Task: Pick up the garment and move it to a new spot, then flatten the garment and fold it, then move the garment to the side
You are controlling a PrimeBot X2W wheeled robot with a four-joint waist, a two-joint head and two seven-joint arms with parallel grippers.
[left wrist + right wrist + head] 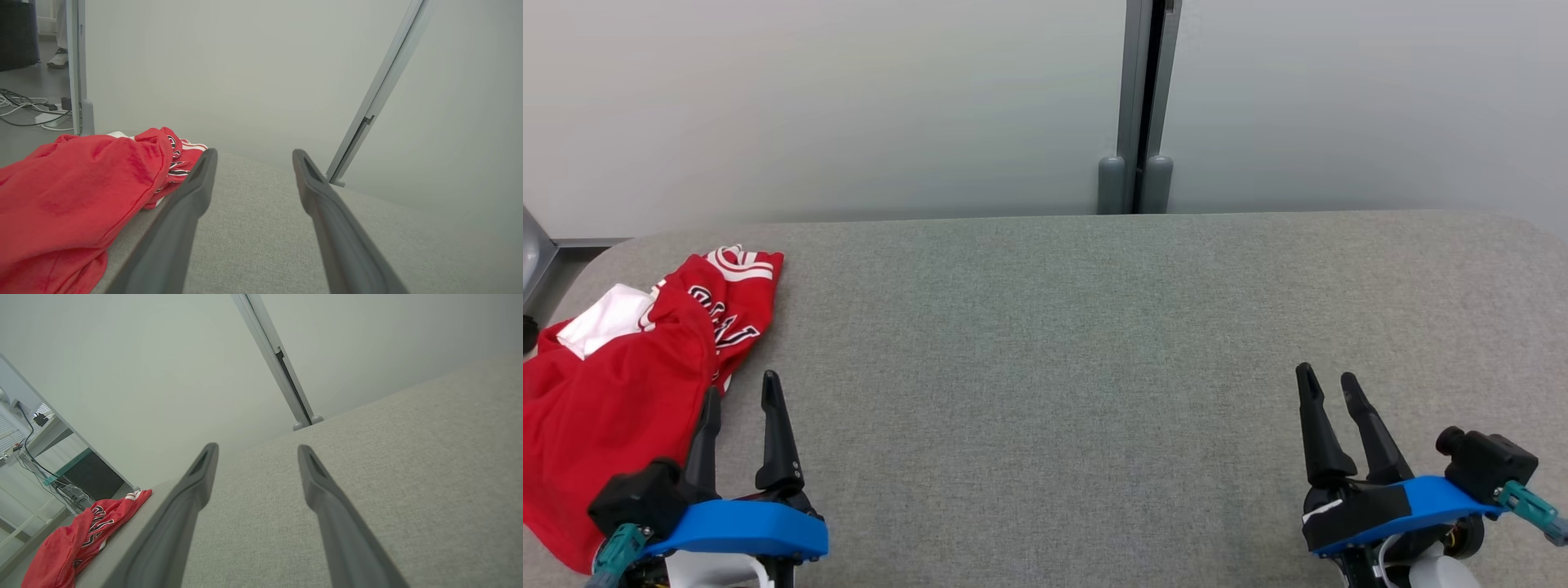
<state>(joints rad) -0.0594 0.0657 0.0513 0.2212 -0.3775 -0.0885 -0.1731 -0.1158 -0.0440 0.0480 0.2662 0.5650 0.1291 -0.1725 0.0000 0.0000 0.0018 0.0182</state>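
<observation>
Head view had my left gripper (741, 384) low at the left, its two fingers spread wide with nothing between them, and my right gripper (1326, 372) low at the right, spread just as wide and just as empty. Looking along the left gripper (253, 153) from its wrist, I saw bare table between the fingers and the garment (81, 188) just beside the left finger; I could not tell whether cloth and finger touched. The right gripper (257, 447) pointed over open table, with the garment (77, 543) well apart from it, off at the far end. The garment (629, 367), red with white and black lettering and a white patch, lay in a crumpled heap at the left end of the table (1045, 327), by its edge. Beyond the table stood a pale wall with a grey post (1137, 106). As I judged it, no part of the job was done: the garment was bunched and unheld, so the pick-up and move, the flattening, the folding and the final shift aside were all ahead, and the left gripper was the one placed to begin.
</observation>
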